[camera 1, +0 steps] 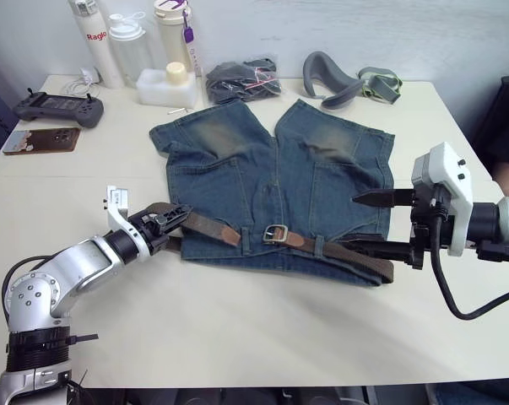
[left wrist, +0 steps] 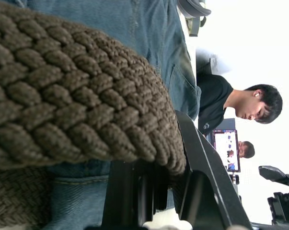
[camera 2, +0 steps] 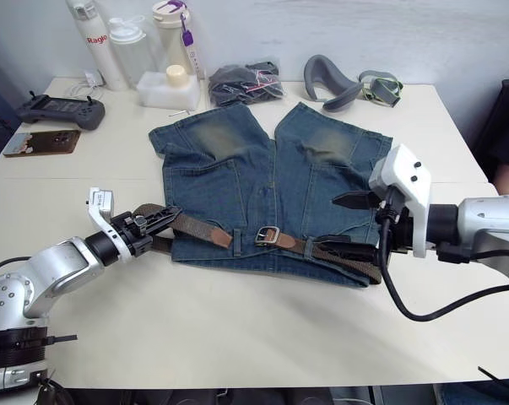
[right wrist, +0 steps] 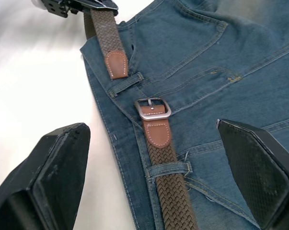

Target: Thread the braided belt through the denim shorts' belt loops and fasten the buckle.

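Bottles, grey strap, bagged bundle (behind denim shorts)

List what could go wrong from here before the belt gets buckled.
1. The left gripper is shut on the braided belt well behind its tan tip, so the free end may flop and miss the buckle.
2. The tip lies apart from the buckle; pulling could bunch the denim shorts or drag the belt back out of the belt loops.
3. The right gripper is open, so nothing steadies the buckle.

White table against pale wall; even, bright light
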Tool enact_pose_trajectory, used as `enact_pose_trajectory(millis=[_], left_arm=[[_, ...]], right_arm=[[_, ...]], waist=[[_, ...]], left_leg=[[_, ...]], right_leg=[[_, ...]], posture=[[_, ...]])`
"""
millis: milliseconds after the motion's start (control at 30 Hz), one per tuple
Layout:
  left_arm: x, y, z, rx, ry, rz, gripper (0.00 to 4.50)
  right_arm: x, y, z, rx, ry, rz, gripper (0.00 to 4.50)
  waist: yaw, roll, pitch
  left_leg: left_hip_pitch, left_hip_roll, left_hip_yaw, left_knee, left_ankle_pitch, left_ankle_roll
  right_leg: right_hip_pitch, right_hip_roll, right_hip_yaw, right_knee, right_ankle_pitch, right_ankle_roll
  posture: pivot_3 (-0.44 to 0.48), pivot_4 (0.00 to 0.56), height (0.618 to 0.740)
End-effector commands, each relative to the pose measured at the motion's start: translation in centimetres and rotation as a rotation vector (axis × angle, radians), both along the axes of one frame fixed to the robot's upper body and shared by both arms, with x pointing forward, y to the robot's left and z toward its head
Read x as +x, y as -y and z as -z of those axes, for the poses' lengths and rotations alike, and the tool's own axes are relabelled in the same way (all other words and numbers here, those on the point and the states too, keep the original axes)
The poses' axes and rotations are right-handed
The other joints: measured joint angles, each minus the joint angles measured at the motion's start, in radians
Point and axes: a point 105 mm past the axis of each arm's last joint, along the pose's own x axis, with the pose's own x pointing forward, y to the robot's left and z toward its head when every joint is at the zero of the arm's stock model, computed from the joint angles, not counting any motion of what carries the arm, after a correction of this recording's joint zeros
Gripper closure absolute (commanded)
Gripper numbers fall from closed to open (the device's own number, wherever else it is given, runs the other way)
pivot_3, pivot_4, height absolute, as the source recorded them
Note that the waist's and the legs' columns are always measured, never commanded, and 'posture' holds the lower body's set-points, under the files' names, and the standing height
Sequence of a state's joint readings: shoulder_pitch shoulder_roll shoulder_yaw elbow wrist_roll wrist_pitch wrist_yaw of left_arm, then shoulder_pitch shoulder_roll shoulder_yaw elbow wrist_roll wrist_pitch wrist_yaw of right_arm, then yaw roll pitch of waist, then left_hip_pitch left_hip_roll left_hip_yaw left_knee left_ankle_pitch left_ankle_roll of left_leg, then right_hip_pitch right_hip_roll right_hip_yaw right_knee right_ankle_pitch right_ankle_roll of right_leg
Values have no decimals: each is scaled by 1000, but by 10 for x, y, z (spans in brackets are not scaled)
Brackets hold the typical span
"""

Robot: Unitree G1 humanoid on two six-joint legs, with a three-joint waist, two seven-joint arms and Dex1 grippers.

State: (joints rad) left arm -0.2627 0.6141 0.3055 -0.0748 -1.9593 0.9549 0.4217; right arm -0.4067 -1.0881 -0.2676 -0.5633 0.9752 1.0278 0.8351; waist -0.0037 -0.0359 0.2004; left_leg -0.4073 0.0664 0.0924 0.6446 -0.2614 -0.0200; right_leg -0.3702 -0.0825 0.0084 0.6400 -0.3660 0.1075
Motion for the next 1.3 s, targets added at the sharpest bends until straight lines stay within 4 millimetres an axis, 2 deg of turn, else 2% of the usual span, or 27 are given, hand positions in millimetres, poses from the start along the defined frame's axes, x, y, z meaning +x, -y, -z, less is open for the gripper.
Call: enact_pose_trajectory(millis=[33,300,533,667,800,933,1133,1300], left_arm=[[-5,5,-3,13,19,14,4500],[-3,24,8,-4,-13,-6,4500],[-1,25,17,-5,-31,-67,4500],[7,7,5,6,9,-116,4500],[8,2,-10,25,47,-107,4500],[6,12,-21,56,97,-64,4500],[-8,35,-15,132,130,43,4500],[-7,29,-14,214,160,55,4500]], right_arm=[[-3,-2,-5,6,17,-22,9],[-3,-1,-6,-3,22,-13,9],[-4,1,-6,-8,21,1,9],[-4,1,-5,-6,18,0,9],[-3,2,-5,-4,17,-1,9],[-3,1,-4,-2,14,-2,9],[-3,0,-4,-2,16,-5,9],[-3,1,-4,-5,17,1,9]], waist=[[0,0,0],[1,0,0],[2,0,0],[2,0,0],[0,0,0],[0,0,0],[1,0,0],[-1,0,0]], left_leg=[[0,0,0,0,0,0],[0,0,0,1,0,0],[0,0,0,1,0,0],[0,0,0,1,0,0],[0,0,0,2,0,0],[0,0,1,2,0,0],[0,0,1,1,0,0],[0,0,1,1,0,0]], right_leg=[[0,0,0,0,0,0],[0,-1,0,0,0,0],[1,1,0,0,0,0],[0,2,0,1,0,0],[0,2,0,3,0,0],[0,1,0,3,0,0],[-1,2,0,2,0,0],[-1,3,0,3,0,0]], posture=[[0,150,740],[0,150,740],[0,150,740],[0,150,740],[0,150,740],[0,150,740],[0,150,740],[0,150,740]])
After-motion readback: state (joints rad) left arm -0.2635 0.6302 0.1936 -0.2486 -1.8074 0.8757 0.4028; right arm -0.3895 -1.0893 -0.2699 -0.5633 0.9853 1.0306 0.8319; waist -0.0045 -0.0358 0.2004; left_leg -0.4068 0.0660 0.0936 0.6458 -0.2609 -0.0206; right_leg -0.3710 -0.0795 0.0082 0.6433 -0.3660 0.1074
